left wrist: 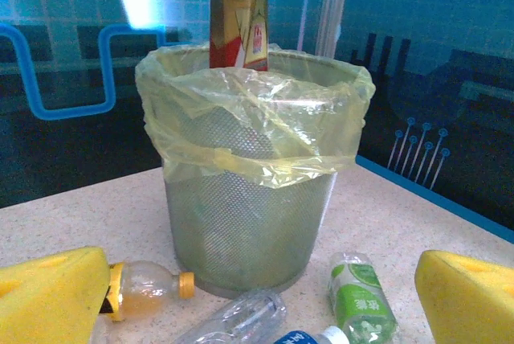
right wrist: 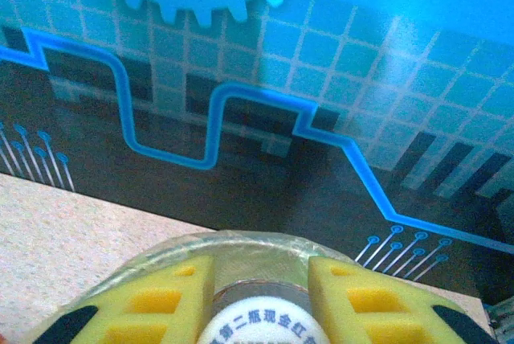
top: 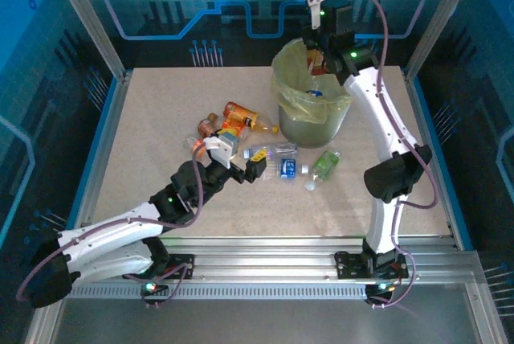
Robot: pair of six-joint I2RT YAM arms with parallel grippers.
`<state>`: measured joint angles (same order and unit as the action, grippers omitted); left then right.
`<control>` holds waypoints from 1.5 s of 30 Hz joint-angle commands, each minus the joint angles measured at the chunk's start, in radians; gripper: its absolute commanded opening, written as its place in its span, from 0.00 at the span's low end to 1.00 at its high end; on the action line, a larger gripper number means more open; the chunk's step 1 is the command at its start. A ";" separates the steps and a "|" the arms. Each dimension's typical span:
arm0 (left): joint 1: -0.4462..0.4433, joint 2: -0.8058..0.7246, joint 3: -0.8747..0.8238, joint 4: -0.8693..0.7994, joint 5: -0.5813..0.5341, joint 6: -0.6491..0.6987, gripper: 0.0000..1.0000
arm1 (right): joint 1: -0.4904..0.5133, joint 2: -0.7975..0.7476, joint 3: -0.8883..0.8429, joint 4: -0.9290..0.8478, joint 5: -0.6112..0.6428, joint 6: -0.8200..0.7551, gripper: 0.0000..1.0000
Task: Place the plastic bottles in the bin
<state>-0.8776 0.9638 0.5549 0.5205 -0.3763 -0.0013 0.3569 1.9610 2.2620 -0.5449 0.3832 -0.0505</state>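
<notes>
Over the bin's [top: 315, 129] mouth, the right gripper [top: 324, 56] is clamped tight on one held bottle [left wrist: 238, 18]. It stands upright, with a red and cream label, and its bottom end is hidden behind the bin's near rim in the left wrist view. In the right wrist view, yellow fingers [right wrist: 173, 300] pinch it on both sides. Its round white top with dark print sits between them, and the bag-lined rim is just beneath.

The bin is round grey-green mesh with a translucent yellow-green bag [left wrist: 257, 119] folded over the rim. Something blue sits inside; can't tell what.

The left gripper [top: 241, 161] is near-left of the bin, well above the table [top: 144, 135]. Its jaws are spread fully, with nothing between the yellow pads [left wrist: 52, 296].

Loose bottles lie on their sides on the table near the bin:
- An amber bottle with an orange cap [left wrist: 148, 288] is just beside the base.
- A clear crushed bottle [left wrist: 241, 316] is in front of the bin.
- A green-labelled bottle [left wrist: 360, 304] is front-right.
- A blue-labelled clear bottle [top: 277, 157] is in front.
- An orange-and-red bottle [top: 239, 116] and a brown bottle [top: 207, 128] are left of the bin in the top view.
</notes>
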 commanded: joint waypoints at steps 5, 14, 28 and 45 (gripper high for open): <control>0.027 -0.044 -0.033 -0.023 -0.052 -0.050 0.99 | -0.035 0.003 -0.076 0.098 0.062 -0.031 0.00; 0.051 -0.062 -0.041 -0.048 -0.043 -0.071 0.99 | -0.085 -0.062 -0.287 0.155 0.038 -0.002 0.05; 0.060 -0.082 -0.035 -0.088 -0.037 -0.093 0.99 | -0.102 -0.083 -0.338 -0.020 -0.047 0.057 0.11; 0.067 -0.073 -0.004 -0.158 -0.023 -0.118 0.99 | -0.102 0.100 -0.215 -0.171 -0.033 0.052 0.44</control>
<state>-0.8196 0.8936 0.5247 0.3794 -0.4038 -0.1062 0.2550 1.9759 2.0453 -0.5499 0.3653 -0.0154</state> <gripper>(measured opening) 0.989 0.412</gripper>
